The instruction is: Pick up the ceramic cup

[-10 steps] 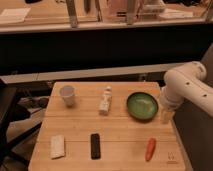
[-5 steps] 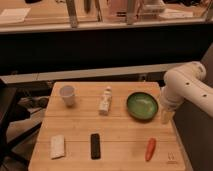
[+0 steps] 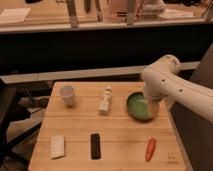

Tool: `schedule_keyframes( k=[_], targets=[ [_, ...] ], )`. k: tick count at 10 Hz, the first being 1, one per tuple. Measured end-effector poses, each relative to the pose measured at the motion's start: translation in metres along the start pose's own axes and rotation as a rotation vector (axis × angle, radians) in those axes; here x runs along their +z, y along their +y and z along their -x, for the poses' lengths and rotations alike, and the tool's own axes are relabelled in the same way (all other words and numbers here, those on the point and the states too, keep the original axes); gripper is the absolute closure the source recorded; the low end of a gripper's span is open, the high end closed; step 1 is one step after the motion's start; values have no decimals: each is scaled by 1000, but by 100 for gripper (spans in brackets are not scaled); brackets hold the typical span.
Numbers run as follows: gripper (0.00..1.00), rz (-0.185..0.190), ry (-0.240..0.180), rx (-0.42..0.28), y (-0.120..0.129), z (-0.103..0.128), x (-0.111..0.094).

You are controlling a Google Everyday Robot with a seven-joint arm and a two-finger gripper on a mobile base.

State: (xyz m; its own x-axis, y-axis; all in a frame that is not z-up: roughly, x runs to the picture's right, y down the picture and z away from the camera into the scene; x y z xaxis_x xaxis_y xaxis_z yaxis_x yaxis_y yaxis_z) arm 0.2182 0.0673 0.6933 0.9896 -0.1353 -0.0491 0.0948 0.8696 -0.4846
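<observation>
— Since your arm reaches in from the right, where does your pincer sit?

— My two-finger pincer (image 3: 152, 108) hangs at the end of my white, rounded arm (image 3: 172, 82), over the right-hand rim of the round dark green bowl (image 3: 135, 106), on the right part of the pale wooden slatted table (image 3: 120, 135). Its fingers stand released, with nothing between them.

— And the cup?

— The small plain white ceramic cup (image 3: 67, 95), handleless and narrowing toward its base, stands upright at the far left of the table. It is well apart from my pincer, off to its left and a little farther back.

— What lies between the two?

— A whitish bottle-like figure (image 3: 105, 100) lies on its side between cup and bowl, nearer the bowl and touching neither. The bowl lies between that figure and my pincer.

— And along the near edge?

— A pale flat rectangular pad (image 3: 58, 146) lies at the near left, nearer than the cup. A flat black rectangular bar (image 3: 95, 146) lies in the middle. An orange carrot-shaped piece (image 3: 150, 149) lies at the near right, nearer than my pincer and apart from the bowl.
</observation>
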Motion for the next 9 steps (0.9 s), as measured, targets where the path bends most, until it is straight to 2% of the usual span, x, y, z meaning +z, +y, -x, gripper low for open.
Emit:
schedule_keyframes(
  k=[2, 5, 8, 9],
  targets=[
    [20, -14, 14, -32, -7, 9, -3],
    [20, -58, 27, -111, -32, 54, -14],
    [20, -82, 42, -171, -45, 73, -20],
    [20, -93, 43, -197, -51, 87, -22]
  ],
)
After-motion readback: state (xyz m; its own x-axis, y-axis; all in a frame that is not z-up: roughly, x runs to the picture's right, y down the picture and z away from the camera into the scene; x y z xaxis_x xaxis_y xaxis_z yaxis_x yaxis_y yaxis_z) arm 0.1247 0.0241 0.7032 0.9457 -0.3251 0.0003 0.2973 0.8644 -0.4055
